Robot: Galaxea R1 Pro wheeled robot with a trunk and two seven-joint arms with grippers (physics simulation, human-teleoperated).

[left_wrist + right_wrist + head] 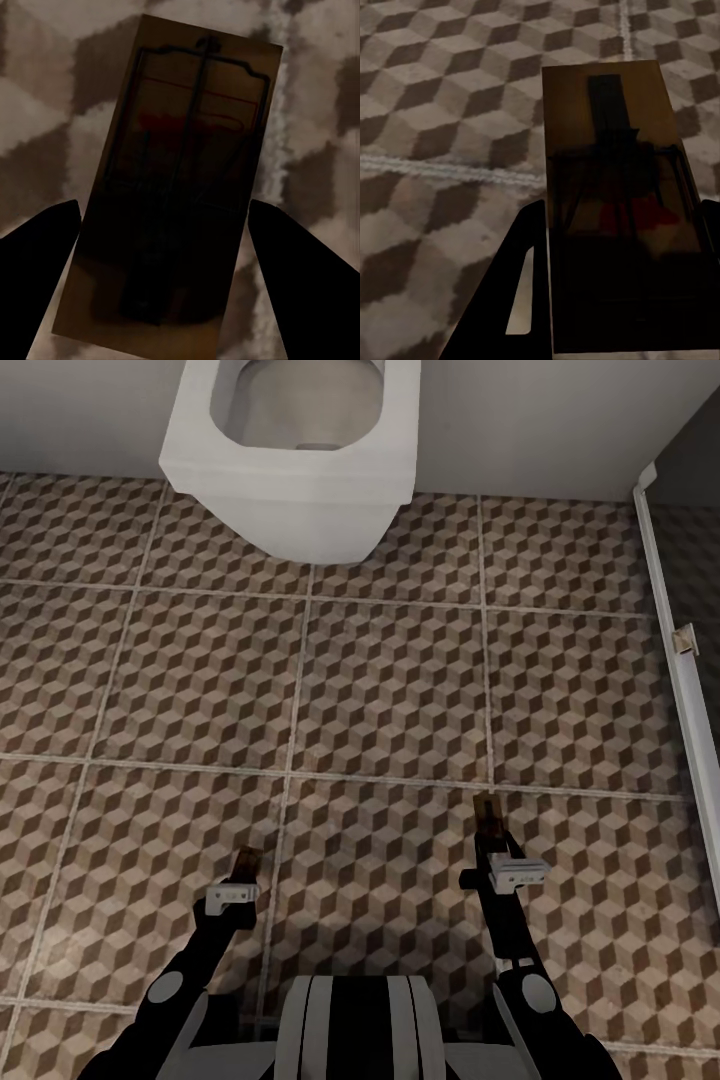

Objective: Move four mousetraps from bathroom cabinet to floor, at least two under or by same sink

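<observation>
One mousetrap (180,172), a tan board with dark wire, sits between the dark fingers (37,262) of my left gripper (165,214), which is shut on it. In the head view that gripper (244,872) holds its mousetrap (248,857) low over the bathroom floor (390,680), near my base. My right gripper (489,838) is shut on a second mousetrap (487,810), which sticks out forward. The right wrist view has that trap (615,187) between its fingers (521,285), above the cube-pattern tiles (450,112). The cabinet and the bathroom sink are out of view.
A white toilet (295,470) stands against the wall straight ahead, its front over the tiles. A white vertical frame (678,660) with a dark panel behind it borders the floor on the right. Open tiles lie between my grippers and the toilet.
</observation>
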